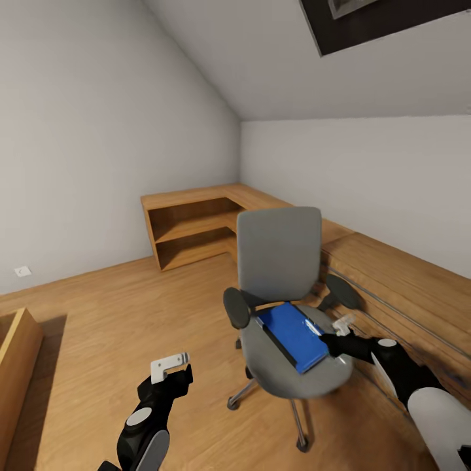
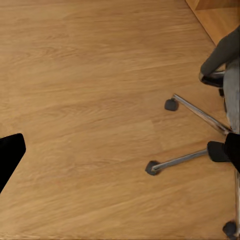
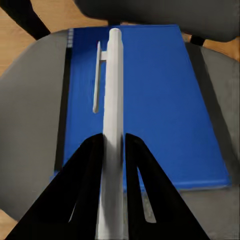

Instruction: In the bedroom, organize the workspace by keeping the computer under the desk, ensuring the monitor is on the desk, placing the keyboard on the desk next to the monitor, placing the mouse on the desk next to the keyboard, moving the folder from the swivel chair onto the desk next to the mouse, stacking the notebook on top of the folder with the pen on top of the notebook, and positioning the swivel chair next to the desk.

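Note:
The swivel chair (image 1: 278,252) with its grey seat and back stands in the middle of the wood floor. On its seat lies the bright blue folder (image 1: 294,333), and a dark strip along one side looks like the notebook (image 1: 278,343) beneath it. My right gripper (image 1: 330,341) hovers over the seat's right side, shut on the white pen (image 1: 313,326). The right wrist view has the pen (image 3: 114,100) clamped between the fingers above the folder (image 3: 160,100). My left gripper (image 1: 173,373) hangs open over bare floor left of the chair, by its chrome base (image 2: 200,112).
A light-wood corner shelf unit (image 1: 196,229) stands against the far walls. A low wooden ledge (image 1: 392,275) runs along the right wall behind the chair. Part of a wooden cabinet (image 1: 16,353) shows at the left edge. Open floor lies between them.

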